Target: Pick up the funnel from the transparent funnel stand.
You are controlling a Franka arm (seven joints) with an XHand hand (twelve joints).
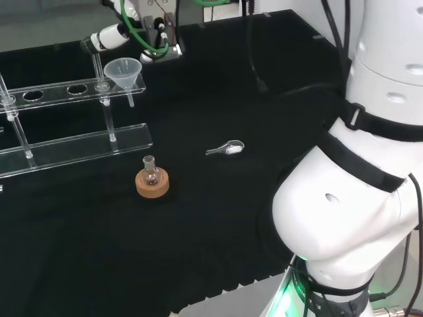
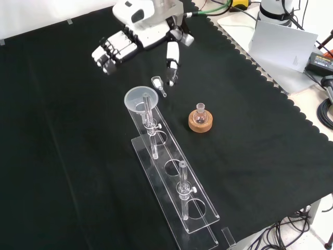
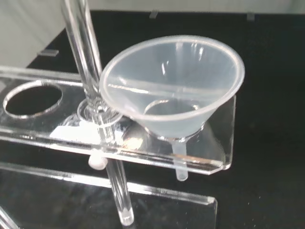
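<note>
Spoon and corked flask beside funnel stand.

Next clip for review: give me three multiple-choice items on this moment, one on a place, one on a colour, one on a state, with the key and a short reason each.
1. Where does the funnel sit?
A. in the end hole of the transparent funnel stand
B. on the cork ring
C. flat on the cloth

2. What colour is the ring under the small flask?
A. red
B. cork brown
C. white

3. How is the hand?
A. curled round the funnel
B. open, clear of the funnel
C. pinching the spoon

Key: 1 A, its stem hangs through the shelf in the wrist view. 2 B, front view shows it. 3 B, fingers relaxed beyond the stand.
</note>
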